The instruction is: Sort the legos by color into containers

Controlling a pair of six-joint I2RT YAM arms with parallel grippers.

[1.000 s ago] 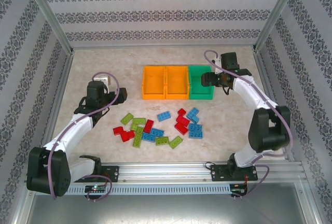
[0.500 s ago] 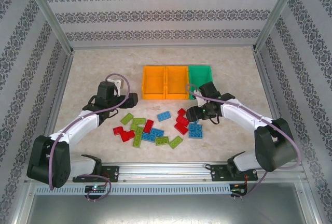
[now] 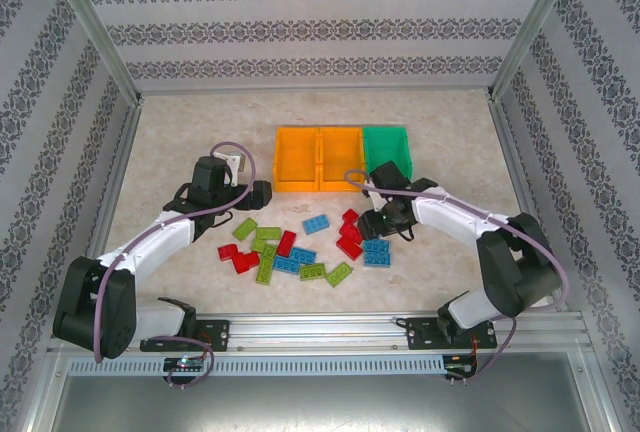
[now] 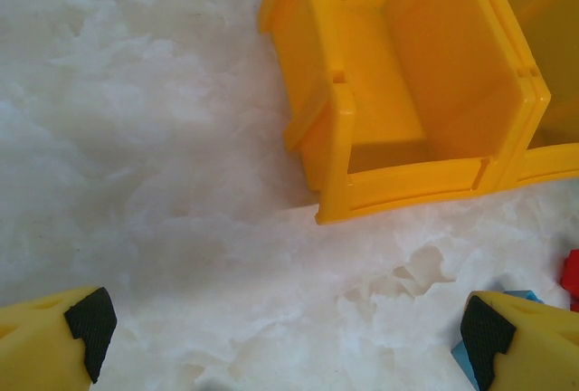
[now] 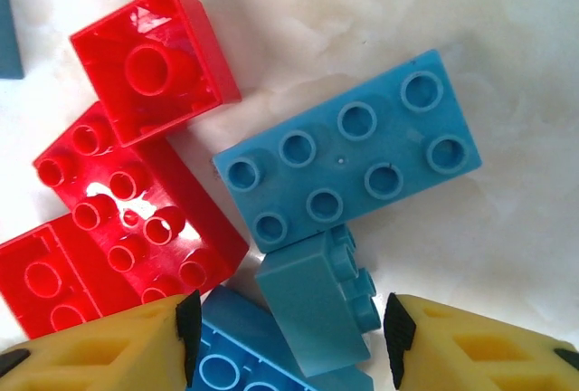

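Right tool (image 5: pixel 291 335) straddles small blue lego (image 5: pixel 312 305) tipped on side, studs toward right jaw; jaws spread, gaps both sides. Left tool (image 4: pixel 280 328) spread wide, empty, farther off.

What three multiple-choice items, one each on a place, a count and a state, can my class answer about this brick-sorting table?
1. The green bin stands at the row's A) left end B) middle C) right end.
2. The orange bins number A) one B) two C) three.
3. The left gripper has its fingers A) wide apart, nothing between B) shut on a red brick C) shut on a bin's rim.
Key: 1 C, it is rightmost in the top view; 2 B, two stand side by side; 3 A, bare table shows between them in the left wrist view.
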